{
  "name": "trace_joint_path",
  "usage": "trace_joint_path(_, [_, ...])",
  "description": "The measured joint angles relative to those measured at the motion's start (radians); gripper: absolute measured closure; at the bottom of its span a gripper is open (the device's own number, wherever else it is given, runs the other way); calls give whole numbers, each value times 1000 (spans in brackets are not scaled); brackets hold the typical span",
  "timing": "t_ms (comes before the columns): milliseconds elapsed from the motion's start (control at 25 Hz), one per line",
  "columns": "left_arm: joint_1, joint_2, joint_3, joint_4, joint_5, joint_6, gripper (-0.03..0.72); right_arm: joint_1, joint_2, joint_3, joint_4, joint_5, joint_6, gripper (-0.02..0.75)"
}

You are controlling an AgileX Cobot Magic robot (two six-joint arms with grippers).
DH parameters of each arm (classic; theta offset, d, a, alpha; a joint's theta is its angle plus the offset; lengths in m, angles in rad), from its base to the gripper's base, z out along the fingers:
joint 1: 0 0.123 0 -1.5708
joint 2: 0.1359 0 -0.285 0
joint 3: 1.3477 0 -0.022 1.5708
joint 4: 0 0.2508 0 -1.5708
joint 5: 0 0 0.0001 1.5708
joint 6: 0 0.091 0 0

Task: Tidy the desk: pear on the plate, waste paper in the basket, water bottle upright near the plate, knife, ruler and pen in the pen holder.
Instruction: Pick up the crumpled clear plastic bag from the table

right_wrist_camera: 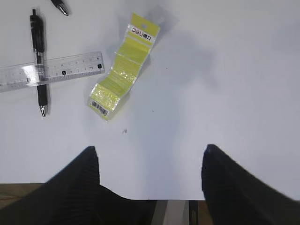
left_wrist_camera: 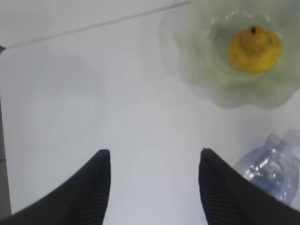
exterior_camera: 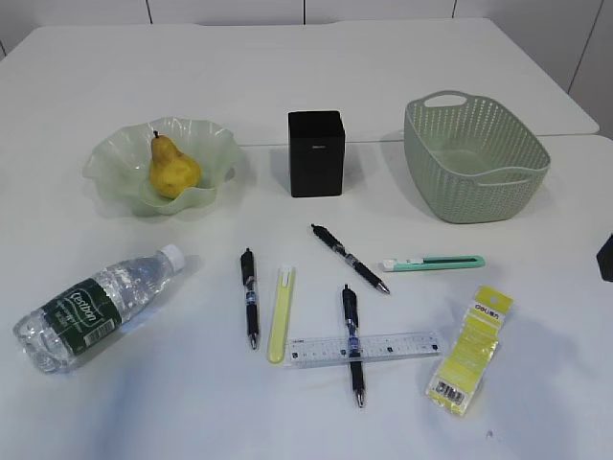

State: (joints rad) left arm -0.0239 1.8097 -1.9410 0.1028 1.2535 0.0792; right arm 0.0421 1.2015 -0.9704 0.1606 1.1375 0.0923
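The yellow pear stands on the wavy pale green plate; both show in the left wrist view, pear and plate. The water bottle lies on its side at the front left, also seen in the left wrist view. The black pen holder stands mid-table. The green basket is at the right. The yellow waste paper lies front right. The ruler lies across a pen. A mint-green knife lies near it. My left gripper and right gripper are open and empty.
Two more black pens and a pale yellow knife-like tool lie in the middle. A dark part of the right arm shows at the right edge. The table's front edge is below my right gripper.
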Motion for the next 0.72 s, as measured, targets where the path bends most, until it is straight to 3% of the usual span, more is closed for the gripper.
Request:
trace_joint_path(360, [0,-136,304,-62,-2,0,270,0,67,0,47,-25,5,205])
trace_joint_path(720, [0,-163,346,-91,-7,0,272,0,222,-2,76,-108,-6,205])
